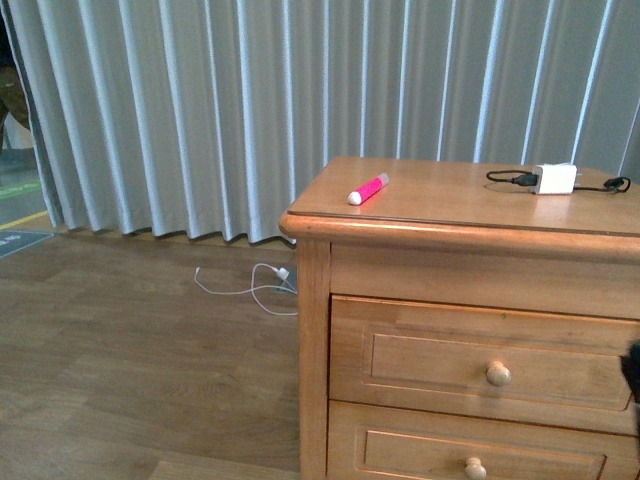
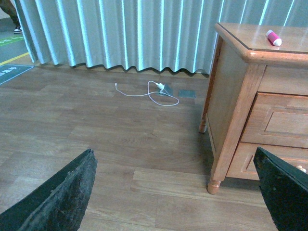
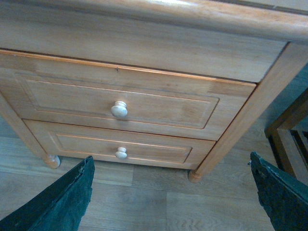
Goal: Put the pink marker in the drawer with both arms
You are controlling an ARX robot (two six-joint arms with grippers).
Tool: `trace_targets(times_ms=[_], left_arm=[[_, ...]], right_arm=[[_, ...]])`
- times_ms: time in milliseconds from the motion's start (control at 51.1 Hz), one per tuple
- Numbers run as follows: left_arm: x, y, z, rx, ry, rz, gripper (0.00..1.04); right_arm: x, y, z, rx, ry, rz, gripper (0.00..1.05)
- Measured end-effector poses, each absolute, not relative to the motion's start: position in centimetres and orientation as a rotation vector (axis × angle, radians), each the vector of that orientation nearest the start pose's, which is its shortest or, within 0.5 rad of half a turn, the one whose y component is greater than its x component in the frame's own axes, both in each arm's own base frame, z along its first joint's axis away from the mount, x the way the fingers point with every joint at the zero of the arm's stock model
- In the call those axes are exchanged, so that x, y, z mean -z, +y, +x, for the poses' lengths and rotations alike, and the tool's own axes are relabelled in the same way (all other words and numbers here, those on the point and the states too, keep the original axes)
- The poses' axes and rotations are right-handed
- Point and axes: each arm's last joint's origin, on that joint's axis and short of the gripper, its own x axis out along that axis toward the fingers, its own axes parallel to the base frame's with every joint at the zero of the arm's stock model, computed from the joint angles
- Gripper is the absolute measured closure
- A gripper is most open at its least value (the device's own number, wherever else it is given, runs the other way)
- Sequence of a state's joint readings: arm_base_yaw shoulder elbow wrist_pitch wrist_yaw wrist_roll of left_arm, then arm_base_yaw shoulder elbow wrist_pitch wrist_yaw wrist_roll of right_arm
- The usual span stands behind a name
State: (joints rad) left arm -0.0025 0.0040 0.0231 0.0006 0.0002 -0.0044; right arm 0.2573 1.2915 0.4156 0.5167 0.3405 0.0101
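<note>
Left gripper gapes well apart from the pink marker.

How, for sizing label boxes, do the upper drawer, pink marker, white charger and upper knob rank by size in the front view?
upper drawer
white charger
pink marker and upper knob: about alike, unranked

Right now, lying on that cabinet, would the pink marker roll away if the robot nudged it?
Probably: the pink marker looks round and lies on its side on the glossy cabinet top, so a sideways push could roll it. It lies near the top's left edge, so it might fall. It looks short and stiff, likely light.
</note>
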Motion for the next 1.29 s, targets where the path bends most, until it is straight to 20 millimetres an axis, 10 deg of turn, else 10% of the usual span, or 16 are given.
trace_targets(times_ms=[548,1291], left_arm=[[-17.1,0.0,9.6,0.002,-0.02,-0.004,0.06],[-17.1,0.0,9.6,0.002,-0.02,-0.004,0.06]], right_arm=[[-12.1,9.5,35.0,0.1,0.514,-0.019,0.09],[-7.9,10.5,41.1,0.143,0.509,0.058,0.09]])
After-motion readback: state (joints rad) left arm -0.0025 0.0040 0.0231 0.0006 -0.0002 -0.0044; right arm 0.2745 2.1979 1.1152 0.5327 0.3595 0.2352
